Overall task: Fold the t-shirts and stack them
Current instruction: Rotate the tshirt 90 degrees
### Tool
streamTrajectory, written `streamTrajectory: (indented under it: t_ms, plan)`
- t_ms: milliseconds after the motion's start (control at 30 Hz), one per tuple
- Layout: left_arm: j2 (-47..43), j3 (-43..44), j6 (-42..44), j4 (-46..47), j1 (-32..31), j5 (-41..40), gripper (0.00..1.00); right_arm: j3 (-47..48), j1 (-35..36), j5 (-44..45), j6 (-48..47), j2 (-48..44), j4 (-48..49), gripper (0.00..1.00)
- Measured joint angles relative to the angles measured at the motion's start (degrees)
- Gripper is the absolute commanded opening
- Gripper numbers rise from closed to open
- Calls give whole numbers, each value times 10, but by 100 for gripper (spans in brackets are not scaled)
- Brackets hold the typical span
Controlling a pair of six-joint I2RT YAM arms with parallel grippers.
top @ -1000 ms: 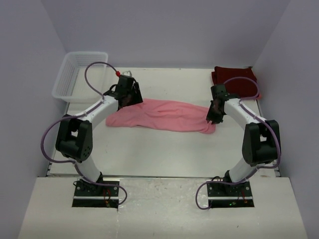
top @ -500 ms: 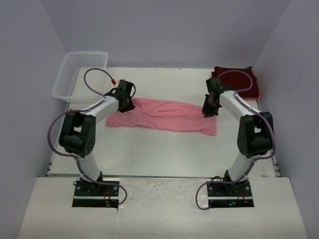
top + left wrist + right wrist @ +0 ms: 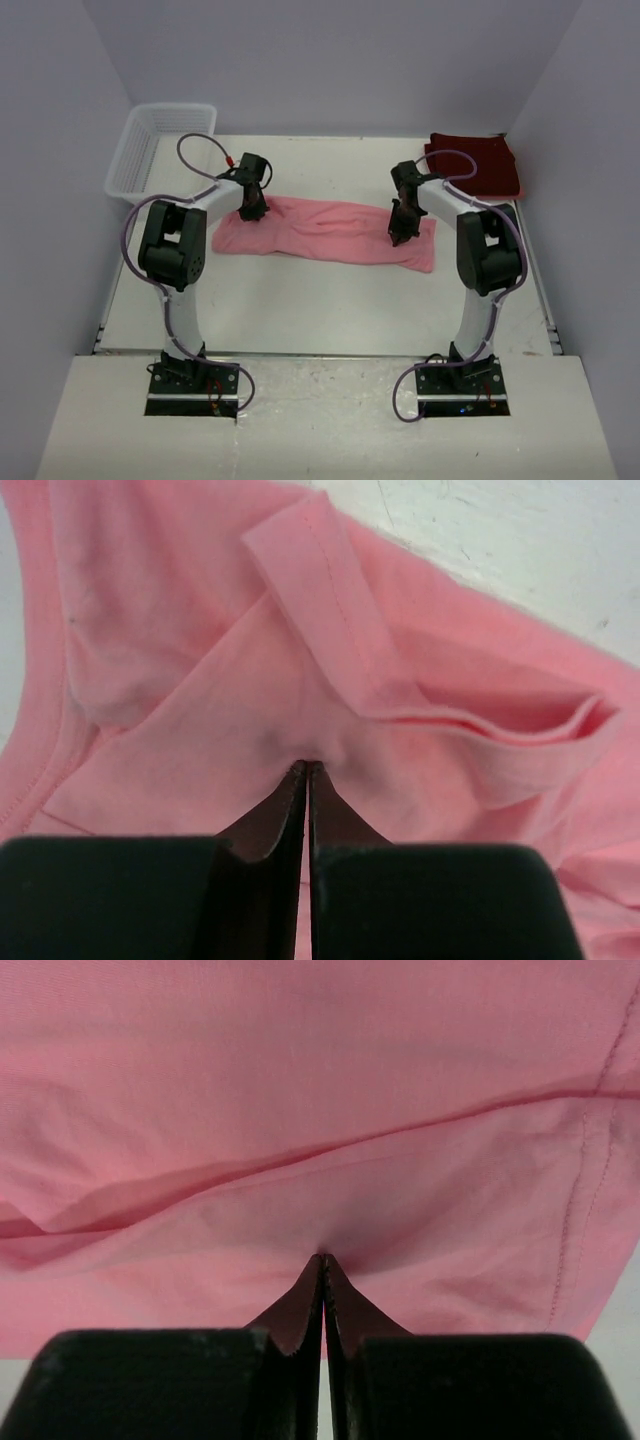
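- Jaws of the left gripper point(image 3: 307, 772) are pressed together, with a pucker of the light pink t-shirt point(image 3: 325, 232) drawn into their tips, just below a turned-over hemmed flap that may be a sleeve.
- The right gripper point(image 3: 322, 1260) pinches the same shirt, its jaws shut on a small peak of cloth near a stitched hem.
- The pink shirt lies as a long, rumpled band across the middle of the counter point(image 3: 330, 300), with one gripper at each end, along its far side.
- The dark maroon t-shirt point(image 3: 478, 165) sits in the far right corner, looking folded; a white lattice basket point(image 3: 150, 150) stands at the far left corner.
- I'd say a fold of the pink shirt is in hand. Next, the left gripper needs to open, and the right one to carry its end of the shirt toward the near edge.
- How many layers each pinch has caught is hidden, and I cannot tell whether the tips touch the counter. A cable crosses the maroon shirt.
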Motion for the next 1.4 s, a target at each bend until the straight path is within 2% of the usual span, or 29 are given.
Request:
streamTrajectory:
  t_ms: [167, 333, 500, 633, 800, 900, 1033, 1233, 1400]
  plan:
    - [58, 79, 17, -24, 10, 3, 3, 10, 3, 0, 2, 9, -25, 4]
    - [84, 121, 31, -33, 16, 10, 5, 43, 13, -4, 1, 38, -58, 2]
    - [115, 170, 59, -54, 19, 20, 6, 31, 38, -38, 3, 38, -68, 1]
    - [159, 240, 89, -67, 23, 31, 6, -23, 79, -75, 14, 7, -46, 0]
    - [195, 296, 127, -67, 27, 56, 8, -130, 168, -114, 50, -61, -3, 0]
    - [228, 349, 151, -72, 28, 93, 9, -180, 236, -133, 81, -96, 37, 0]
    - [280, 433, 172, -71, 27, 159, 13, -187, 317, -147, 101, -96, 67, 0]
    - [320, 478, 182, -36, 28, 280, 19, -113, 395, -159, 96, -36, 86, 0]
    - [339, 504, 196, -14, 22, 348, 33, -45, 433, -151, 71, 7, 95, 0]
